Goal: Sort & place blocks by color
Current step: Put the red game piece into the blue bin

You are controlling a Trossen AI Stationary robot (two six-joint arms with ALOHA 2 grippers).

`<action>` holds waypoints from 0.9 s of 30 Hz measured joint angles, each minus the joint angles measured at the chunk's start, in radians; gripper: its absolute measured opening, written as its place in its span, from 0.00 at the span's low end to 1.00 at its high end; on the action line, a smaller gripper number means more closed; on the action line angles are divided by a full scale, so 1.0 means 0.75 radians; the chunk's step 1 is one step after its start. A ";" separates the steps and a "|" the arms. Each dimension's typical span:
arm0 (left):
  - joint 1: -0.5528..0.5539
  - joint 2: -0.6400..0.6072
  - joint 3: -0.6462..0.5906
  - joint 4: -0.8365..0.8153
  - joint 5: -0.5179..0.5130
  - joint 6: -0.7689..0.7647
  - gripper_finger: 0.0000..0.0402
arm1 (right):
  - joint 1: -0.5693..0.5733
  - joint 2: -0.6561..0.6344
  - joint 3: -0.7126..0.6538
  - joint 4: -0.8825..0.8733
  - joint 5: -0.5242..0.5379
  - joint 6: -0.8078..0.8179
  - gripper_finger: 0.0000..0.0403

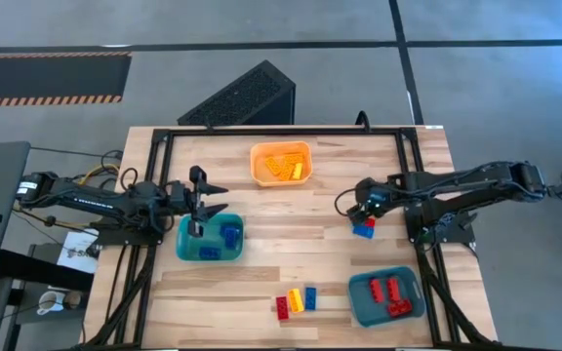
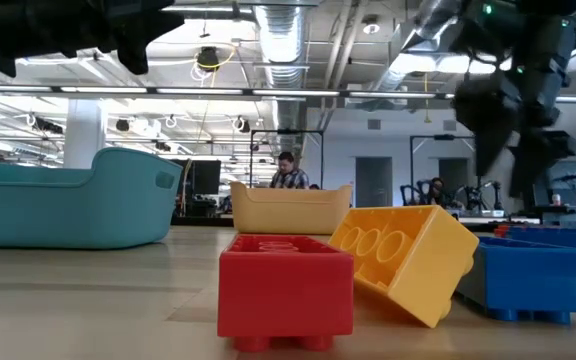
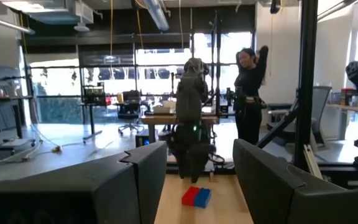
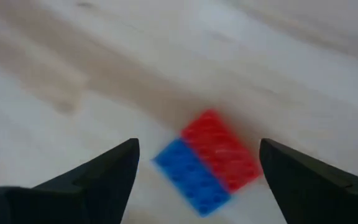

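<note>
At the near edge of the wooden counter (image 1: 291, 234), three blocks are sitting in a row: a red block (image 1: 283, 306), a yellow block (image 1: 297, 300) tilted against its neighbour, and a blue block (image 1: 310, 296). In the low view they are filling the foreground: red (image 2: 285, 290), yellow (image 2: 408, 260) leaning, blue (image 2: 535, 275). Just to their right, a teal bin (image 1: 386, 297) is holding red blocks (image 1: 389, 293).

Farther in, on the right side, the right hand (image 1: 359, 213) is hovering over a joined red-and-blue pair (image 1: 363, 229) lying on the bare counter; its fingers (image 4: 101, 174) are standing wide apart and are not touching the pair (image 4: 207, 160), which is showing between them in the wrist view.

On the left, the left hand (image 1: 213, 198) is hanging over the far edge of a second teal bin (image 1: 191, 246), which is holding blue blocks (image 1: 230, 234). Its fingers (image 3: 145, 180) are standing partly spread with nothing between them.

At the far edge of the counter, an orange bin (image 1: 281, 163) is holding yellow blocks (image 1: 286, 169).

Beyond the counter, a person (image 3: 248, 93) is standing in the room.
</note>
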 joint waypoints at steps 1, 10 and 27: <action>0.000 0.000 0.000 -0.011 0.000 0.000 0.43 | 0.006 0.000 0.000 0.061 -0.039 0.001 0.88; 0.000 0.000 0.000 -0.032 -0.002 -0.002 0.43 | 0.236 0.057 0.031 0.703 -0.009 0.050 0.79; 0.000 0.000 0.001 -0.054 -0.002 -0.038 0.43 | 0.551 0.799 0.757 0.408 0.034 -0.062 0.77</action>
